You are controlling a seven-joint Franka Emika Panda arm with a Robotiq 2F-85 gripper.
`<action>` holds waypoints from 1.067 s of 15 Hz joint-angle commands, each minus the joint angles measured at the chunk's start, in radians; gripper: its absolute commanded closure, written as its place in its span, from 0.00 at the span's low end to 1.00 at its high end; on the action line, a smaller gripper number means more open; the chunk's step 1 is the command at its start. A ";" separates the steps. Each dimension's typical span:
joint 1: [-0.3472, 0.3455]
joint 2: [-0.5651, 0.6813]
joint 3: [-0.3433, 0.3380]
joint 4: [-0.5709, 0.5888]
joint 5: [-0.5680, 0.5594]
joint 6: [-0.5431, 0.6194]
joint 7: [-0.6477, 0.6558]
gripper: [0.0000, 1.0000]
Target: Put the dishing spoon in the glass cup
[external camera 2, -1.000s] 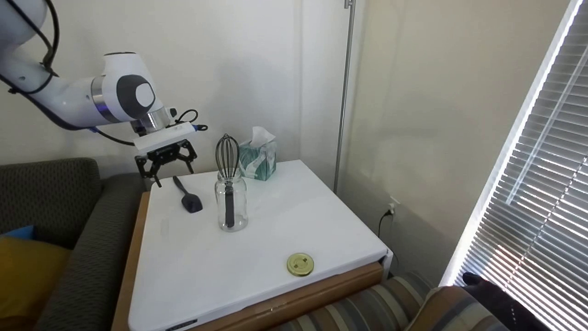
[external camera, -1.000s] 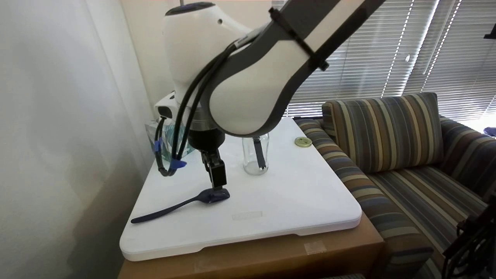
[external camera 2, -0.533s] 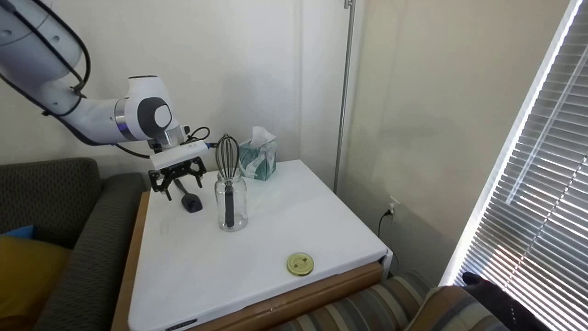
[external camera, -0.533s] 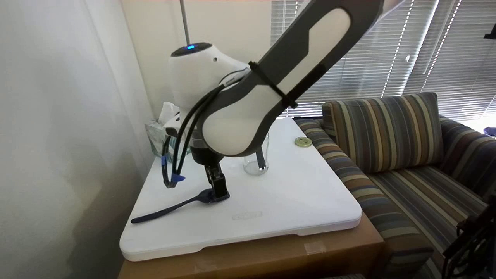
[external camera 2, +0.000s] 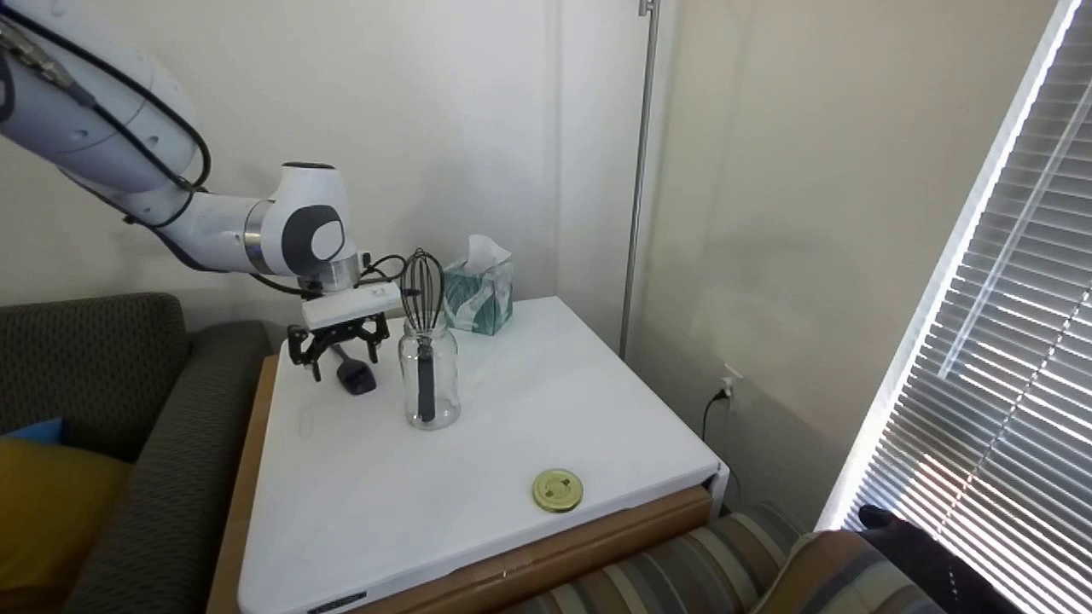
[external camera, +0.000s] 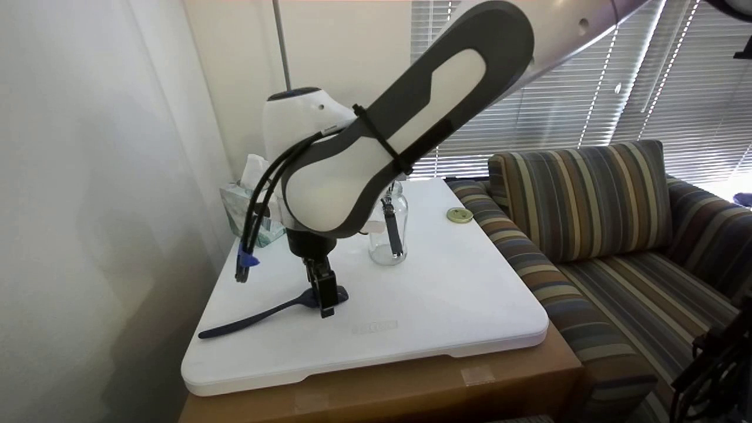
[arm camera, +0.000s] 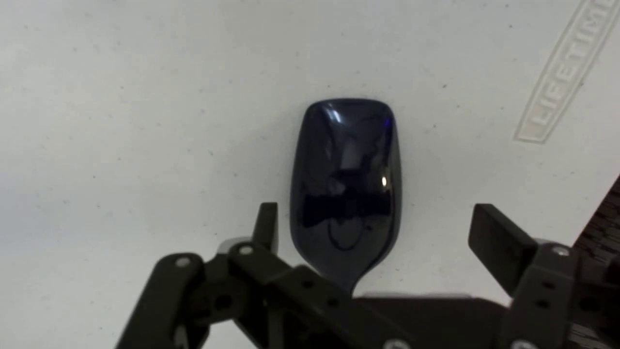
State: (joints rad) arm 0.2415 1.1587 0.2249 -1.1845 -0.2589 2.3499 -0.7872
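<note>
The black dishing spoon lies flat on the white table, its handle (external camera: 247, 321) pointing away from the glass. Its bowl shows in an exterior view (external camera 2: 356, 378) and in the wrist view (arm camera: 346, 169). My gripper (arm camera: 375, 218) is open and empty above the spoon, the neck and lower bowl between its fingers. The left finger (arm camera: 266, 225) is close beside the bowl; the right finger (arm camera: 499, 242) is farther off. The gripper also shows in both exterior views (external camera: 327, 311) (external camera 2: 345, 365). The clear glass cup (external camera 2: 447, 388) stands upright and also shows in an exterior view (external camera: 379, 249).
A wire whisk (external camera 2: 425, 384) stands handle-down in the glass, its wires rising above the rim. A teal tissue box (external camera 2: 482, 298) stands at the wall side. A gold lid (external camera 2: 558, 490) lies near a table edge. Sofas (external camera: 581, 205) border the table (external camera: 446, 294).
My gripper has come down toward the table and over the spoon, moving toward the glass side in an exterior view. It stays open. The spoon and glass have not moved.
</note>
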 commanded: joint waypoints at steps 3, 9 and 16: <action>-0.005 0.075 0.011 0.129 0.051 -0.107 -0.069 0.00; 0.007 0.108 0.005 0.178 0.053 -0.134 -0.064 0.00; 0.016 0.123 -0.001 0.197 0.028 -0.151 -0.058 0.26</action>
State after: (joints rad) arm 0.2570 1.2632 0.2257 -1.0216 -0.2267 2.2301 -0.8218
